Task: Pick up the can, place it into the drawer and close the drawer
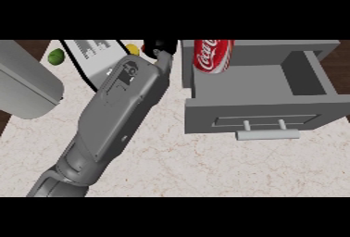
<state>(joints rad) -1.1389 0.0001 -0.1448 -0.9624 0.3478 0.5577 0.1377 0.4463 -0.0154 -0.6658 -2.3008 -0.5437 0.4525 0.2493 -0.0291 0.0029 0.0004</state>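
Left hand [160, 46] beside drawer [259, 113] wall, fingers mostly hidden (grip state unreadable); red can [212, 56] is upright over open drawer.

One grey forearm [120, 111] enters from the lower left edge of the head view and stretches diagonally up and to the right, its broad casing filling much of the left half. At its far end only a small part of the black hand [160, 47] shows, near the top of the view; the wrist hides most of it, so the set of its fingers cannot be told. No second hand shows.
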